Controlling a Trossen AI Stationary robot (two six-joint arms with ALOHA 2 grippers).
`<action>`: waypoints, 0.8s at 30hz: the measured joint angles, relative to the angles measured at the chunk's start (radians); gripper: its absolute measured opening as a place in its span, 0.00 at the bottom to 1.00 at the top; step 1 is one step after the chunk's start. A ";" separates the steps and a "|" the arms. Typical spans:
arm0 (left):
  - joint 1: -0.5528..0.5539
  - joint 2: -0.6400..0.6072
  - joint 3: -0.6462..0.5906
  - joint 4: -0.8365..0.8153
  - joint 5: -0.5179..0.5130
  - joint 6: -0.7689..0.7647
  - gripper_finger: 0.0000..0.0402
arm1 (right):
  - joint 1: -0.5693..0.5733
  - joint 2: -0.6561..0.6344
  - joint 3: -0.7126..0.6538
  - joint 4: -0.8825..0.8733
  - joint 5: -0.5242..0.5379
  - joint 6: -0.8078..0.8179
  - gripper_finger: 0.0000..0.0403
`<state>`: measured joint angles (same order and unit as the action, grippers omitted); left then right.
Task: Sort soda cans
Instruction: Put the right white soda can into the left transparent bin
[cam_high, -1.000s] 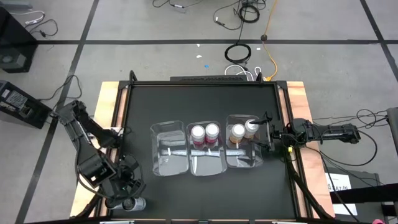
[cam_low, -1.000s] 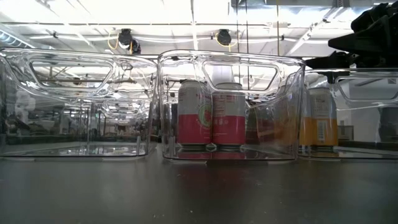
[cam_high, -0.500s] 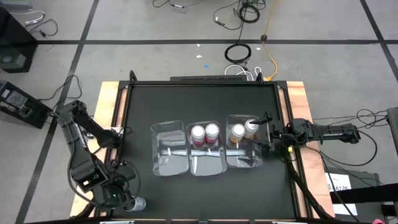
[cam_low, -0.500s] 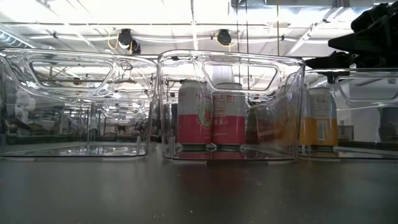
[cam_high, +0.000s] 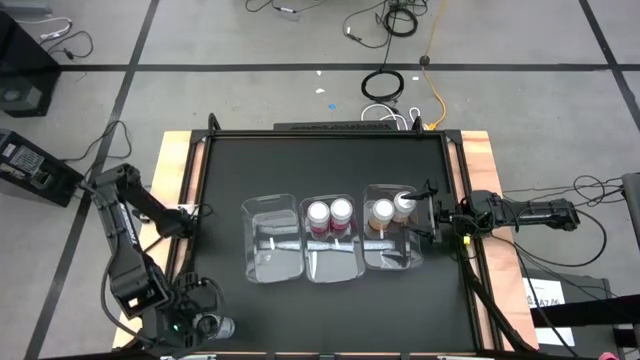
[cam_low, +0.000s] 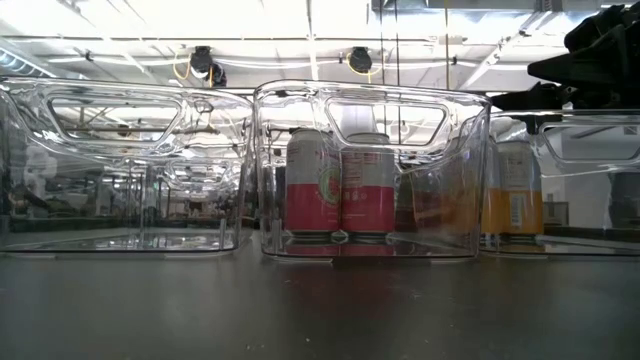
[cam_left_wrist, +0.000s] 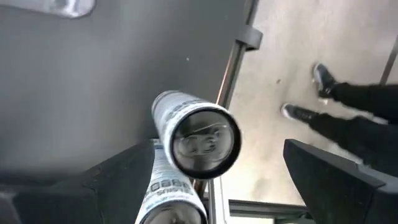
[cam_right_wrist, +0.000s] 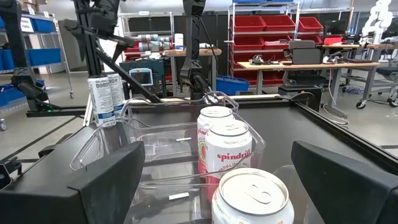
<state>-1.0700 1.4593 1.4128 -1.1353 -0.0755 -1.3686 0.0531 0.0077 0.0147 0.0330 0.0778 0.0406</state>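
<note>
Two silver-grey cans are at the table's near left corner: one (cam_left_wrist: 198, 140) shows its round end between my left gripper's (cam_left_wrist: 230, 186) open fingers, the other (cam_left_wrist: 168, 193) is beside one finger. In the high view only one silver can (cam_high: 217, 325) shows, next to the left gripper (cam_high: 188, 326). Two red-pink cans (cam_high: 330, 212) stand in the middle clear bin and two orange-brown cans (cam_high: 392, 207) in the right bin. My right gripper (cam_right_wrist: 227, 186) is open at the right bin's right side, with an orange can's top (cam_right_wrist: 252, 194) between its fingers, untouched. My left gripper has one finger (cam_left_wrist: 124, 180) right beside the nearer silver can's labelled side (cam_left_wrist: 163, 190); whether it touches the can I cannot tell. The other finger (cam_left_wrist: 336, 180) stands well clear of both cans.
Three clear bins sit in a row mid-table: the left one (cam_high: 270, 262) holds no cans, then the middle (cam_high: 332, 262) and right (cam_high: 392, 258) ones. The table's metal edge rail (cam_left_wrist: 227, 81) runs just beside the silver cans. A person's legs (cam_left_wrist: 348, 102) show on the floor beyond it.
My left arm has drawn back a little toward the table's near left corner, its wrist moving left and nearer. The silver can in the high view has stayed about where it was.
</note>
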 joint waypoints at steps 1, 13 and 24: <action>-0.001 0.009 0.000 0.007 0.000 0.022 0.91 | 0.000 0.000 0.000 0.000 0.000 0.000 0.99; -0.004 0.113 0.000 -0.027 0.073 0.095 0.91 | 0.000 0.000 0.000 0.000 0.000 0.000 0.99; -0.004 0.165 0.000 -0.026 0.050 0.130 0.91 | 0.000 0.000 0.000 0.000 0.000 0.000 0.99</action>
<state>-1.0737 1.6243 1.4124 -1.1608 -0.0251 -1.2390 0.0531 0.0077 0.0147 0.0330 0.0778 0.0406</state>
